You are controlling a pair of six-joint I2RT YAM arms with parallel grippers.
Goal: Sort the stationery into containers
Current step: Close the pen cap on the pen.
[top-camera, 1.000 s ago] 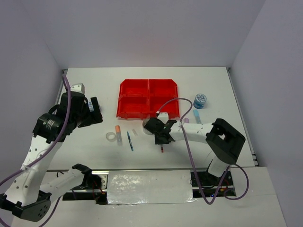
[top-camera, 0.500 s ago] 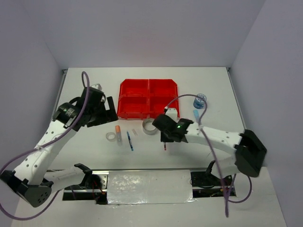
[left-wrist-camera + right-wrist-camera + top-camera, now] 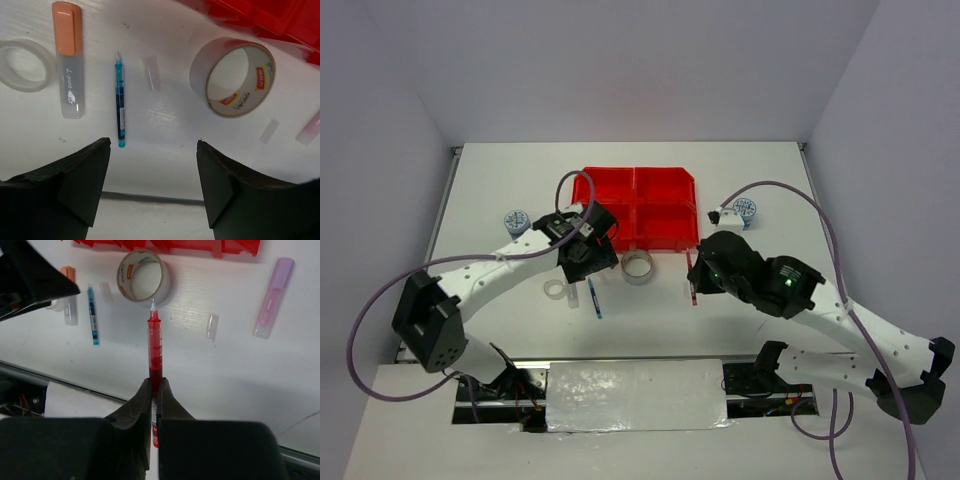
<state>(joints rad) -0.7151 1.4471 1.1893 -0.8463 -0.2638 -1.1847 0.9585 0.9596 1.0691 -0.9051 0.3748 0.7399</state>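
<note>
The right gripper (image 3: 155, 385) pinches a red pen (image 3: 155, 347) by the middle of its barrel, jaws drawn almost together. The pen's tip points toward the far edge of the worktop (image 3: 235, 370), right of centre and just short of the red four-compartment tray (image 3: 665, 190), which sits mid-worktop toward the far edge. The left gripper (image 3: 152, 155) hangs spread wide and empty over the near-centre stretch. Below it lie a blue pen (image 3: 120, 102) and a silvery-grey tape ring (image 3: 232, 76), with an orange-capped highlighter (image 3: 68, 57) and a clear tape ring (image 3: 22, 65) further toward the left edge. One blue-patterned roll (image 3: 516, 220) stands left of the tray and another stands to its right. A pale purple highlighter (image 3: 272, 297) and a small clear cap (image 3: 212, 326) lie nearer the right edge. The red pen looks light, stiff and smooth-barrelled, so it is likely to pivot or slide in a narrow pinch. Held near mid-barrel, it sticks out about as far in front as behind, and this hold would probably carry it steadily to a compartment.
</note>
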